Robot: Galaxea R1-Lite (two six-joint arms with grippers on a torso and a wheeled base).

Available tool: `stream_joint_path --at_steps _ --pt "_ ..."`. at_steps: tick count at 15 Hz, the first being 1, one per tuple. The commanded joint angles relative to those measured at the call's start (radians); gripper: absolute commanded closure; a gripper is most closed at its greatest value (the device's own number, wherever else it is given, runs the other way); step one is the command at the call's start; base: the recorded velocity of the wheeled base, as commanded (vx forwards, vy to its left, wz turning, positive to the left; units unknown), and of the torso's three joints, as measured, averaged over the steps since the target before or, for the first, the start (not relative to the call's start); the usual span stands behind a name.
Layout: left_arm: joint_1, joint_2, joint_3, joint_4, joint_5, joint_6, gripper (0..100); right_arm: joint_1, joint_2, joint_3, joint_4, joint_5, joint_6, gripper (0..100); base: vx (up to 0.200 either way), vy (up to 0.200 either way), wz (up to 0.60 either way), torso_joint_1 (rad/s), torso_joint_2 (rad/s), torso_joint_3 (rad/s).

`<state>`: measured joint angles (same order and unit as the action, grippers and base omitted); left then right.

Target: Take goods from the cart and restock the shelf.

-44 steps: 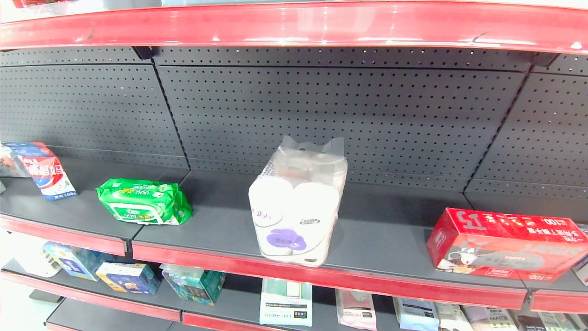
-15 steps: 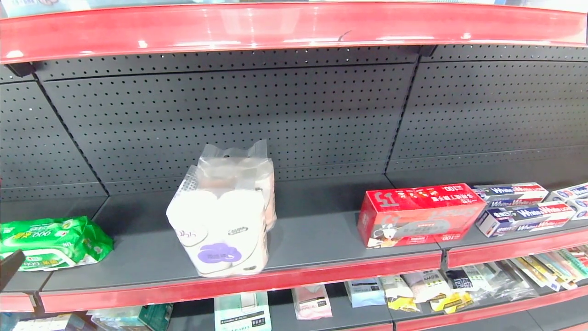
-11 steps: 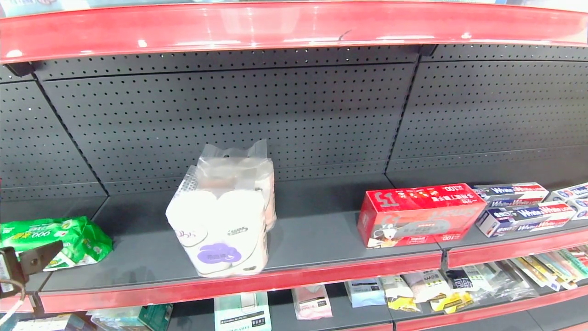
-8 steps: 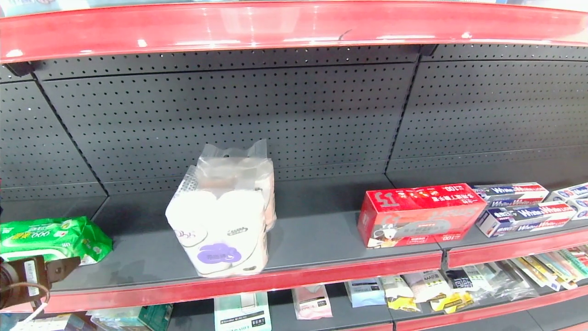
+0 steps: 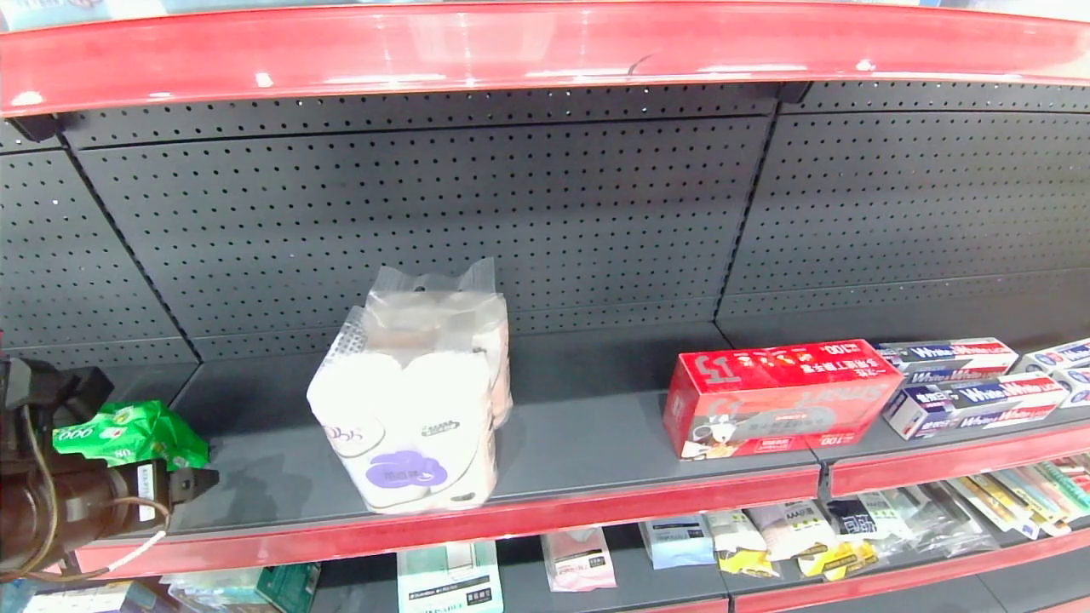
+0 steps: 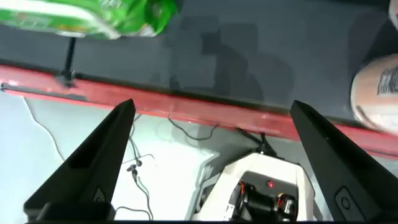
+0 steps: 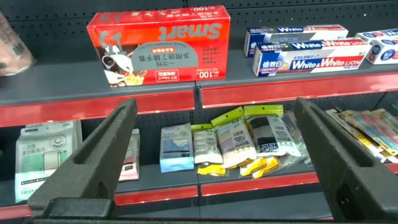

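At left tool (image 6: 212, 107): spread wide, empty, low by red front lip of shelf (image 5: 596, 443), near green pack (image 5: 128, 434). At right tool (image 7: 216, 106): spread too, nothing pinched, facing red box (image 7: 158, 46). Goods on shelf: green pack, toilet-roll pack (image 5: 417, 409), red box, white boxes (image 5: 962, 379). Wide bare gaps between, so restocking judged far from done. Green pack half hidden behind left arm; toilet-roll pack cut off in left wrist view.
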<state>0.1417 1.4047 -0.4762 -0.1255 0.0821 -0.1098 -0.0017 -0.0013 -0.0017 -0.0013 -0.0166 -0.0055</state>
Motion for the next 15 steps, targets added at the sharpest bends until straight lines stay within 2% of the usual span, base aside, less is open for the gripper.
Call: stream_joint_path --at_steps 1,3,8,11,12,15 --pt "-0.037 0.122 -0.015 -0.049 0.001 -0.004 0 0.000 0.001 0.000 0.000 0.000 -0.001 0 0.000 0.000 0.00 0.000 0.00 0.000" --pt "-0.065 0.168 -0.027 -0.094 -0.001 -0.004 0 0.000 0.001 0.000 0.000 0.000 -0.001 0 0.000 0.000 0.00 0.000 0.00 0.000" --pt "-0.097 0.241 -0.064 -0.098 -0.044 -0.005 0 0.000 0.001 0.000 0.000 0.000 -0.001 0 0.000 0.000 0.00 0.000 0.00 0.000" --pt "-0.097 0.266 -0.070 -0.121 -0.056 -0.005 0 0.000 0.001 0.000 0.000 0.000 -0.001 0 0.000 0.000 0.00 0.000 0.00 0.000" --pt "-0.097 0.277 -0.071 -0.125 -0.081 -0.005 0 0.000 0.001 0.000 0.000 0.000 -0.001 0 0.000 0.000 0.00 0.000 0.00 0.000" --pt "-0.097 0.320 -0.085 -0.172 -0.084 -0.005 0 0.000 0.001 0.000 0.000 0.000 -0.001 0 0.000 0.000 0.00 0.000 0.00 0.000"
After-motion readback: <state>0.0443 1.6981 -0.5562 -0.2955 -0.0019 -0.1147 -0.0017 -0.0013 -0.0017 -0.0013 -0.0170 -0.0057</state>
